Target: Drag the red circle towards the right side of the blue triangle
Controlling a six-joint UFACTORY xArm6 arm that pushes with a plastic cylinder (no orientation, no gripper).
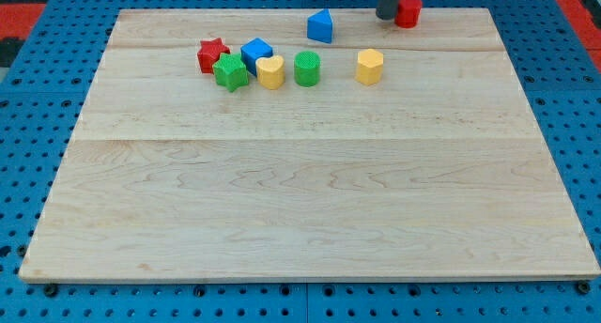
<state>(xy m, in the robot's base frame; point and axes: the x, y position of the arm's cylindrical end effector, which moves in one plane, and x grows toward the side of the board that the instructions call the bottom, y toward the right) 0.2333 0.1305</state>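
Observation:
The red circle sits at the view's top edge of the wooden board, right of centre. My tip is a dark rod end touching the red circle's left side. The blue triangle lies to the left of my tip, a short gap away, also near the top edge. The red circle is to the right of the blue triangle, with my tip between them.
A cluster lies at the upper left: a red star, a blue cube, a green star, a yellow heart and a green cylinder. A yellow hexagon stands alone below my tip. The board's top edge is close.

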